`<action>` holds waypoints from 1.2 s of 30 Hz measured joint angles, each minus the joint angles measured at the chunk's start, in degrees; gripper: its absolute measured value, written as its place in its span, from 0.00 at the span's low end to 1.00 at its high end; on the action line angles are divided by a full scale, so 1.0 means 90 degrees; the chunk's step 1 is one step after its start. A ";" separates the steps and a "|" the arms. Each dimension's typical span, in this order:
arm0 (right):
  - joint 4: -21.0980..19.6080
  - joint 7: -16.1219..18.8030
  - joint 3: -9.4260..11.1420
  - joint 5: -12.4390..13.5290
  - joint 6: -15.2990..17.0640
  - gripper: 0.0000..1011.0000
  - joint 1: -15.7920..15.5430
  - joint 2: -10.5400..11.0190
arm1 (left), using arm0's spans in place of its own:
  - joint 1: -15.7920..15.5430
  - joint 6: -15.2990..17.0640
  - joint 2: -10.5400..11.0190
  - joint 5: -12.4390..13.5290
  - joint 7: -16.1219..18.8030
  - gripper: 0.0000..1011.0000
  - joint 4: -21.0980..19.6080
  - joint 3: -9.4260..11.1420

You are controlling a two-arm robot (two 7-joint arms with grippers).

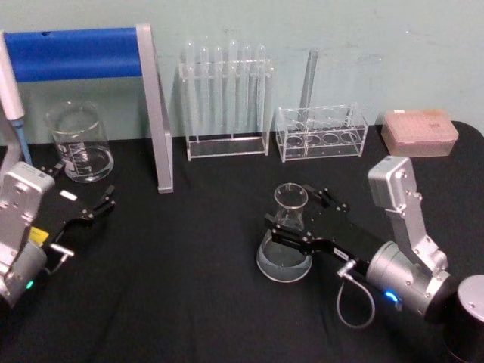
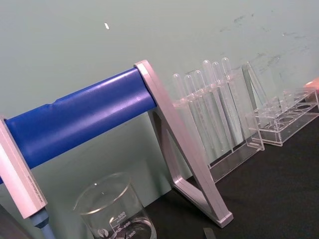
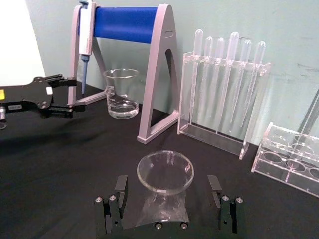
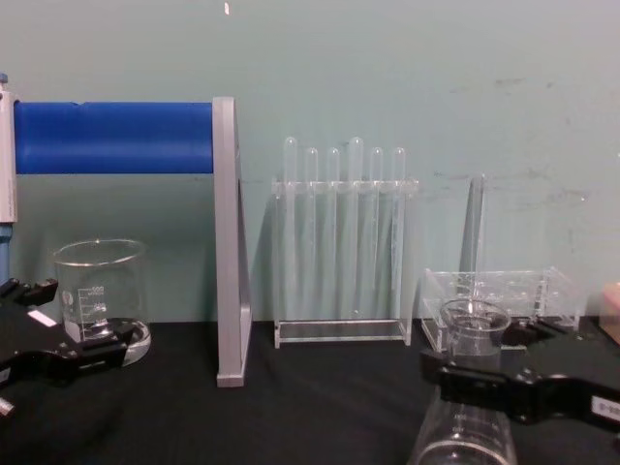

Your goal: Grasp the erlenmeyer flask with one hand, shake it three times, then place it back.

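Straddling the flask (image 1: 286, 238) at its neck, the right gripper (image 1: 299, 219) has its jaws spread wide, one on each side of the glass, with a gap showing on both sides in the right wrist view, so nothing is clamped yet. That height looks chosen on purpose: the neck is the narrow part the fingers (image 3: 121, 185) can close around, while the wide base below would not fit between them. The flask (image 3: 164, 184) stands upright on the black table (image 1: 189, 287), right of centre and in front of the two clear racks (image 1: 227, 98), well apart from them, which leaves room for shaking once it is lifted. I judge the grasp is about to be made and the shaking has not begun.

The right arm reaches in from the lower right, forearm sloping down toward the flask (image 4: 465, 397), gripper held roughly level and pointing toward the back wall.

The left gripper (image 1: 94, 208) hovers over the left of the table, jaws apart and holding nothing, just in front of the beaker (image 1: 79, 144) beside the blue stand (image 1: 91, 57), apparently parked
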 joint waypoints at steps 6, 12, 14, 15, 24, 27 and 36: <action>-0.0203 0.0126 0.0086 0.0119 -0.0020 0.99 -0.0218 0.0223 | 0.0000 0.0000 0.0000 0.0000 0.0000 0.99 0.0000 0.0000; -0.0474 0.0258 0.0257 0.0293 -0.0102 0.99 -0.0573 0.0552 | 0.0000 0.0000 0.0000 0.0000 0.0000 0.99 0.0000 0.0000; -0.0566 0.0321 0.0338 0.0367 -0.0163 0.99 -0.0718 0.0686 | 0.0000 0.0000 0.0000 0.0000 0.0000 0.99 0.0000 0.0000; -0.0624 0.0351 0.0400 0.0414 -0.0208 0.99 -0.0819 0.0782 | 0.0000 0.0000 0.0000 0.0000 0.0000 0.99 0.0000 0.0000; -0.0762 0.0378 0.0732 0.0591 -0.0378 0.99 -0.1210 0.1125 | 0.0000 0.0000 0.0000 0.0000 0.0000 0.99 0.0000 0.0000; -0.0724 0.0274 0.0845 0.0593 -0.0404 0.99 -0.1224 0.1136 | 0.0000 0.0000 0.0000 0.0000 0.0000 0.99 0.0000 0.0000; -0.0313 -0.0421 0.1032 0.0189 -0.0424 0.99 -0.0808 0.0738 | 0.0000 0.0000 0.0000 0.0000 0.0000 0.99 0.0000 0.0000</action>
